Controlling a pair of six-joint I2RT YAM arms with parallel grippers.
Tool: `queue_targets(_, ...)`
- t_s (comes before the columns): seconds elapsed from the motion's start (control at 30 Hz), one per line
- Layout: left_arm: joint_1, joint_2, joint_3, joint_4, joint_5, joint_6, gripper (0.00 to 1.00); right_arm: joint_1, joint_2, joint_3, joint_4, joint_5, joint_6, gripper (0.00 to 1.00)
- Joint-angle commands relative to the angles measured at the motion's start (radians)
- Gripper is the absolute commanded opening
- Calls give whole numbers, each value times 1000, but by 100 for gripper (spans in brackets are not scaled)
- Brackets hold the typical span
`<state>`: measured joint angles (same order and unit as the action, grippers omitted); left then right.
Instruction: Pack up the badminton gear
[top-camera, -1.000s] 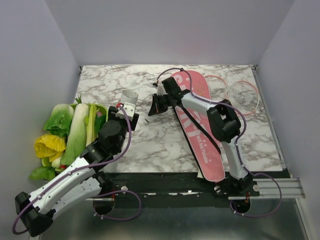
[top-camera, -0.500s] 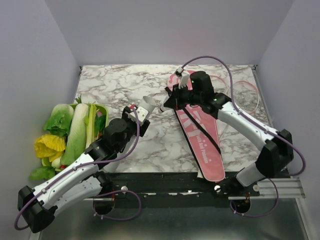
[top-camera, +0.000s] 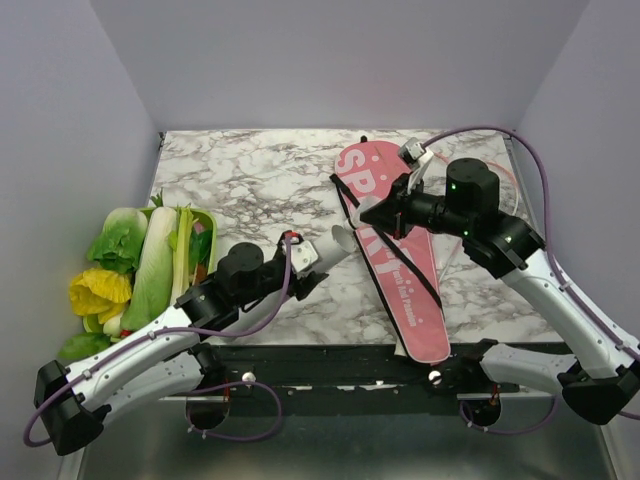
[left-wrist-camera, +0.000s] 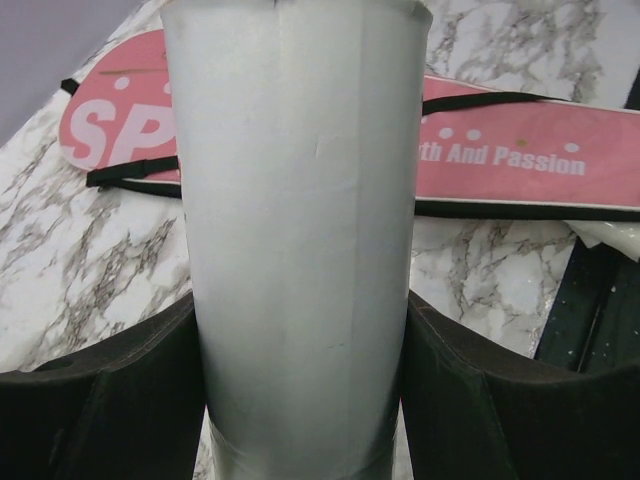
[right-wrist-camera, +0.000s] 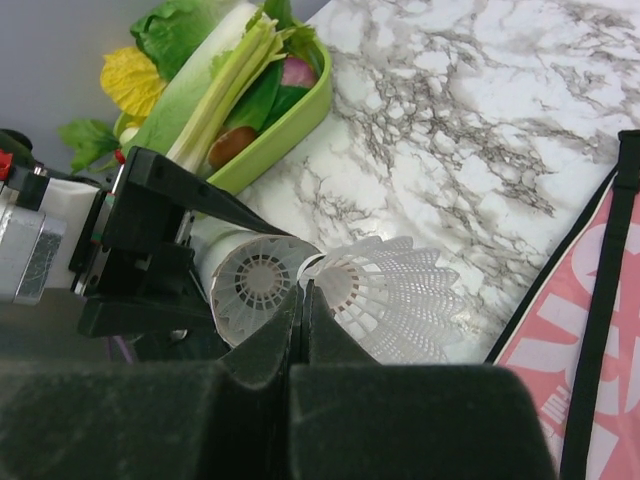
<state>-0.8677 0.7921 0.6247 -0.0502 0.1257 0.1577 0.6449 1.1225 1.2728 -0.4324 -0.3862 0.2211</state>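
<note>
- Marble table (top-camera: 240, 180) fills the middle of the overhead view, with grey walls around it.
- Long pink cover (top-camera: 415, 300) lies flat on the table, slanting from upper centre down to lower right. It carries white lettering, and a black strap (top-camera: 400, 255) runs along it.
- Green tray (right-wrist-camera: 280, 135) of leafy vegetables sits at the left edge of the overhead view, well apart from the cover.
- Rackets (top-camera: 515, 190): only thin pink hoops show at the upper right, mostly hidden behind the right arm.
- White tube (top-camera: 322, 252) is below centre, tilted, with its open mouth aimed up-right toward the cover.
- Left gripper (top-camera: 305, 265) clamps the tube. In the left wrist view a dark finger (left-wrist-camera: 100, 400) presses each side of it.
- Right gripper (top-camera: 368, 213) is above the cover's upper part, pointing left at the tube mouth, with its jaws closed together.
- Shuttlecock (right-wrist-camera: 385, 295) sits just past the right fingertips, beside the tube mouth. Cannot tell whether it is pinched or lying free.
- A second shuttlecock (right-wrist-camera: 258, 283) sits inside the tube mouth.
</note>
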Motion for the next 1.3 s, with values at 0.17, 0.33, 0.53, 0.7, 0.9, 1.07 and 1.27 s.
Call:
queue_targets(0.17, -20, -40, -10, 33, 118, 5, 0, 47, -35, -4, -97, -83, 0, 1)
queue_targets(0.33, -25, -40, -8, 33, 127, 0, 0, 91, -26, -35, -49, -126, 43, 1)
queue_targets(0.53, -27, -57, -11, 39, 130, 0, 0, 134, -7, -59, -25, -140, 76, 1)
queue_targets(0.7, -34, -63, -10, 39, 164, -6, 0, 150, 19, -84, 9, -195, 95, 1)
queue_targets(0.9, -39, -73, -11, 46, 181, -9, 0, 173, 89, -138, 110, -301, 162, 1)
queue_targets(1.07, -42, -90, -14, 44, 178, -9, 0, 199, 149, -151, 144, -336, 193, 1)
queue_targets(1.27, -44, -91, -13, 46, 175, -6, 0, 203, 116, -150, 136, -280, 193, 24)
